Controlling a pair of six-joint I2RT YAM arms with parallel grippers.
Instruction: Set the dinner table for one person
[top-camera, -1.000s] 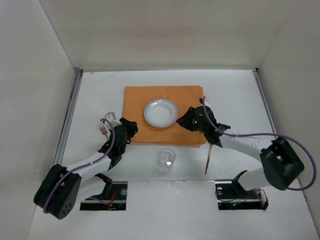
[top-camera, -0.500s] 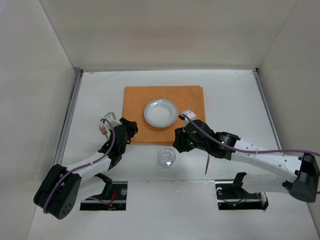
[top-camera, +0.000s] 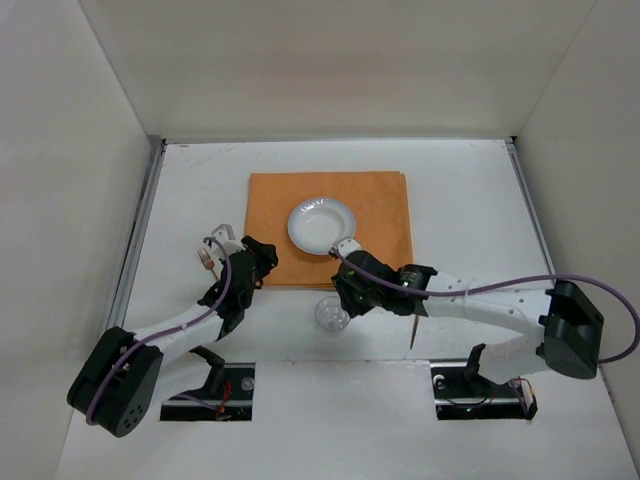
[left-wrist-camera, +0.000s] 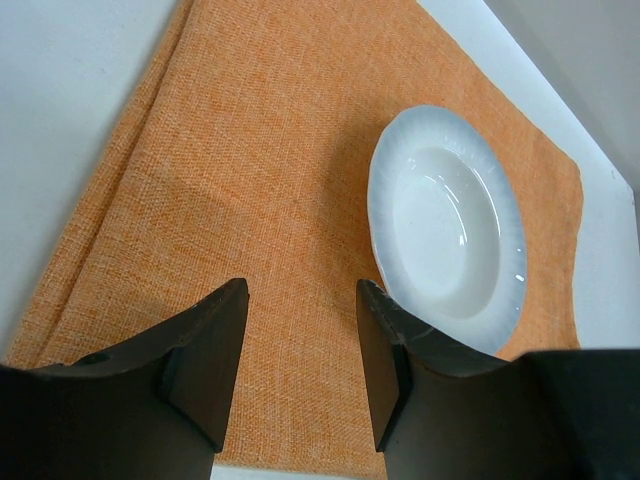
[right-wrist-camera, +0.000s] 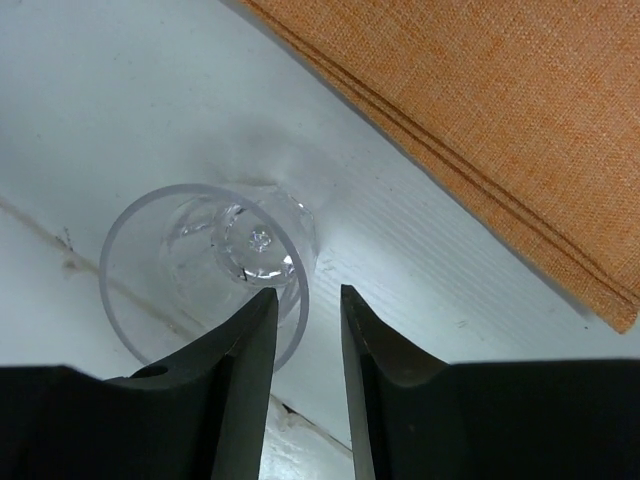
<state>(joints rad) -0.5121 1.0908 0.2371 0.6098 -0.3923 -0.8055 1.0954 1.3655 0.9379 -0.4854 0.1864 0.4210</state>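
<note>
The dinner table (top-camera: 470, 200) is a white tabletop with an orange mat (top-camera: 375, 195) on it. A white bowl-like plate (top-camera: 321, 224) sits on the mat; it also shows in the left wrist view (left-wrist-camera: 450, 225). A clear glass (top-camera: 331, 316) stands upright on the table just in front of the mat. My right gripper (top-camera: 341, 296) is above it, and in the right wrist view (right-wrist-camera: 308, 292) the jaws are slightly apart astride the right side of the glass (right-wrist-camera: 205, 265) rim. My left gripper (top-camera: 262, 256) is open and empty over the mat's near left corner (left-wrist-camera: 300, 290).
A copper fork (top-camera: 207, 258) lies on the table left of my left arm. A thin copper utensil (top-camera: 415, 326) lies on the table at the near right of the mat. Metal rails run along the table's left (top-camera: 140, 230) and right edges.
My right arm has swung from the mat's right edge to the near left, coming over the glass. The left arm, plate and glass have not moved.
</note>
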